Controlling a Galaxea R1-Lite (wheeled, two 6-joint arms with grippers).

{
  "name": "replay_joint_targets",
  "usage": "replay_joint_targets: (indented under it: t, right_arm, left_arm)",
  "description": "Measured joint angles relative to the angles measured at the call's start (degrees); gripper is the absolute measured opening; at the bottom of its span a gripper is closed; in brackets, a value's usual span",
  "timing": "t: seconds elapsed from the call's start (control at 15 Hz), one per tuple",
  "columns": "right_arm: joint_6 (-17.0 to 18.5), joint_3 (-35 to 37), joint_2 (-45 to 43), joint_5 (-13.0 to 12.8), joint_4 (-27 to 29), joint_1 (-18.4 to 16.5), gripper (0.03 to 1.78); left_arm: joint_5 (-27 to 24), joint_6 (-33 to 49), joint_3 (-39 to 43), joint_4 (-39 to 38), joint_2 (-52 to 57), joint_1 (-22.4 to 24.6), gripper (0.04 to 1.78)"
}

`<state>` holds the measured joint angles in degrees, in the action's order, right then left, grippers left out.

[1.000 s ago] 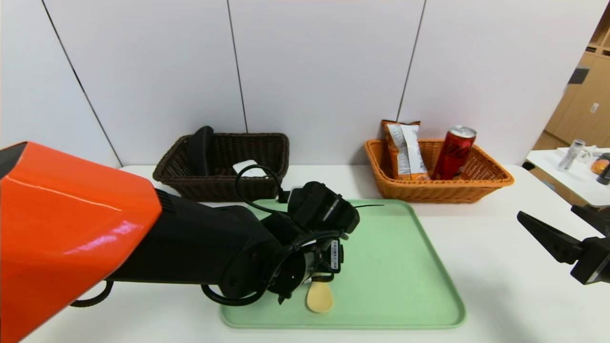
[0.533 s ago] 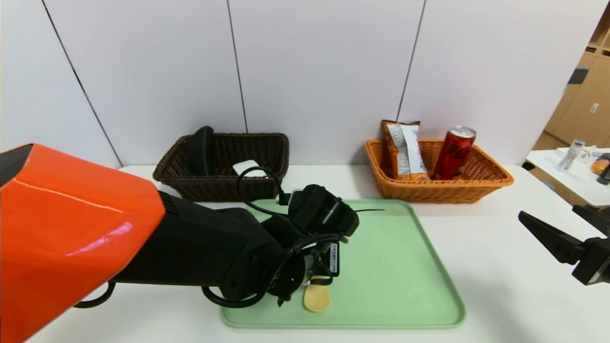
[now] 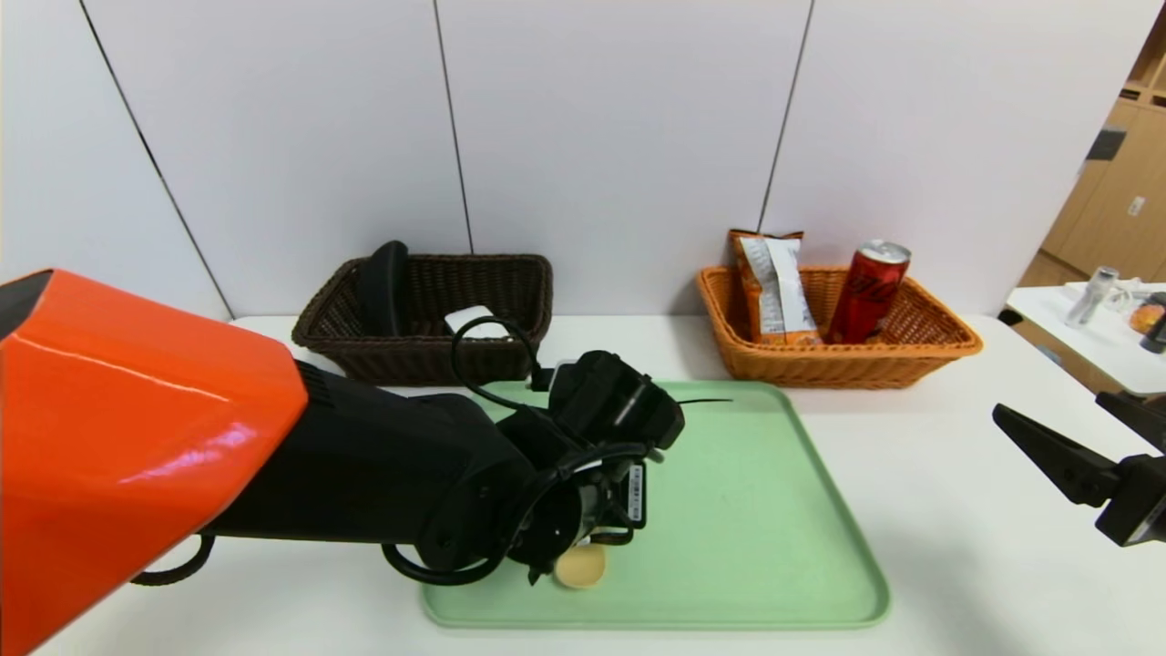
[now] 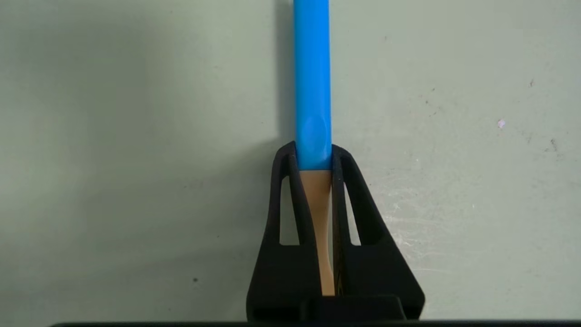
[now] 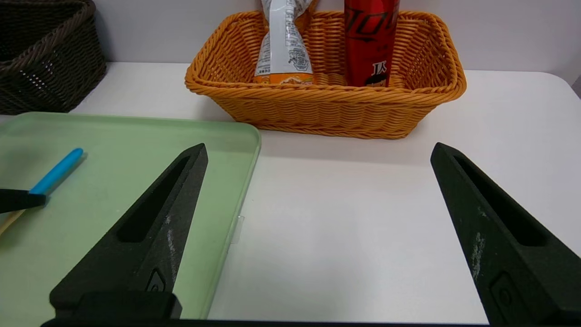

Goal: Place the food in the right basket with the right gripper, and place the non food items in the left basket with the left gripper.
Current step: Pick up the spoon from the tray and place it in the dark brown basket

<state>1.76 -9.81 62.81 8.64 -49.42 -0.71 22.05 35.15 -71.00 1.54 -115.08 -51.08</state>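
The left arm (image 3: 364, 474) reaches over the green tray (image 3: 774, 547) on the desk (image 3: 956, 547), its wrist above the yellow spoon bowl (image 3: 579, 569); the right tool (image 3: 1093, 456) hovers open.

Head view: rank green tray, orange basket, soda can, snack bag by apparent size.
1. green tray
2. orange basket
3. snack bag and soda can: look much alike, and both sit partly behind the basket wall, so no ranking between them.

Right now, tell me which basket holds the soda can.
The orange basket on the right; the red can leans inside it beside the snack bag. The dark brown basket has none.
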Motion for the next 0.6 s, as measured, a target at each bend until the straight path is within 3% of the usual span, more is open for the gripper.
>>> replay_joint_targets:
  t: [0.33,0.6]
  right_arm:
    - [0.00,0.06,-0.02,-0.02,0.09,0.00,1.69]
    - [-0.09,0.22,-0.05,0.69,0.11,0.00,1.69]
  left_arm:
    - [1.45,-9.46,-5.57,-0.49,8.39,5.80,0.14]
    - [0.33,-17.81,-6.36,-5.19,13.65,15.06,0.14]
